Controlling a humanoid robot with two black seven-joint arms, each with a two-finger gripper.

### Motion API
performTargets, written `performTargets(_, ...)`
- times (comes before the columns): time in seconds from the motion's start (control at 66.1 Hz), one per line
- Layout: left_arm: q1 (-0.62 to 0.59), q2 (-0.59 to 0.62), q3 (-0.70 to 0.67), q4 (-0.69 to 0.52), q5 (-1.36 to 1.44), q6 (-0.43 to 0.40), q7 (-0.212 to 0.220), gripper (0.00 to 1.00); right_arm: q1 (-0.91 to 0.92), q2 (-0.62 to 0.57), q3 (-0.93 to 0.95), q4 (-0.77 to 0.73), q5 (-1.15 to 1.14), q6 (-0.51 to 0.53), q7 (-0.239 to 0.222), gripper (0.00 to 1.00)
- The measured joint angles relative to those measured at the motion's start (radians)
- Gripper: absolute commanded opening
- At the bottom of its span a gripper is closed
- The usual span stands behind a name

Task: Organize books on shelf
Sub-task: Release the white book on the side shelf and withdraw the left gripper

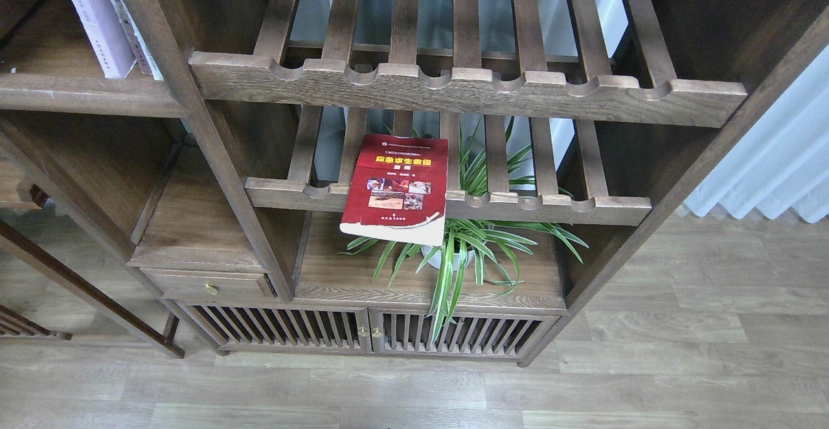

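— Where was the red book (pixel 400 186) when you looked?

— Centre of the frame, flat on the lower slatted rack (pixel 550 207), its near end overhanging the front rail above the plant (pixel 463 247), long axis running away from you.

— And your pincers?

— Neither showed, so you couldn't tell their state or the nearer arm. The shelf (pixel 65 85) with the lavender book (pixel 97 21) sat upper left.

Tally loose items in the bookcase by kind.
Red book lying on slatted rack: 1
Upright books on upper-left shelf, lavender one foremost, others partly hidden: at least 3
Potted plant: 1
Total: at least 5
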Motion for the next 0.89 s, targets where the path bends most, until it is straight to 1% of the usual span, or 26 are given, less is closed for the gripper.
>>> performTargets(0.121, 0.045, 0.014, -0.015, -0.028, -0.078, 0.0, 0.001, 0.59, 0.0, 0.0, -0.001, 0.0, 0.0, 0.0, 0.002, 0.99)
performTargets(0.257, 0.116, 0.032, -0.064, -0.083, -0.135, 0.0, 0.002, 0.59, 0.001, 0.0, 0.003, 0.0, 0.004, 0.0, 0.008, 0.99)
performTargets(0.348, 0.174, 0.037, -0.121, -0.129, -0.153, 0.0, 0.003, 0.63, 0.002, 0.0, 0.009, -0.001, 0.009, 0.0, 0.011, 0.99)
performTargets(0.378, 0.195, 0.038, -0.142, -0.145, -0.155, 0.0, 0.003, 0.63, 0.003, 0.0, 0.01, -0.002, 0.01, 0.0, 0.012, 0.99)
performTargets(0.681, 0.459, 0.039, -0.351, -0.344, -0.166, 0.0, 0.006, 0.68, 0.015, 0.0, 0.016, -0.008, 0.038, 0.0, 0.016, 0.99)
performTargets(0.757, 0.516, 0.038, -0.378, -0.376, -0.187, 0.0, 0.006, 0.69, 0.016, 0.0, 0.016, -0.008, 0.043, 0.0, 0.016, 0.99)
performTargets(0.772, 0.53, 0.038, -0.382, -0.383, -0.194, 0.0, 0.006, 0.69, 0.017, 0.0, 0.016, -0.008, 0.045, 0.0, 0.016, 0.99)
performTargets(0.787, 0.579, 0.037, -0.39, -0.409, -0.222, 0.0, 0.006, 0.7, 0.018, 0.0, 0.016, -0.008, 0.05, 0.0, 0.017, 0.99)
performTargets(0.833, 0.602, 0.036, -0.391, -0.421, -0.235, 0.0, 0.007, 0.72, 0.019, 0.0, 0.016, -0.008, 0.054, 0.0, 0.017, 0.99)
performTargets(0.893, 0.665, 0.034, -0.398, -0.459, -0.259, 0.0, 0.008, 0.76, 0.028, 0.0, 0.016, -0.008, 0.082, 0.0, 0.025, 0.99)
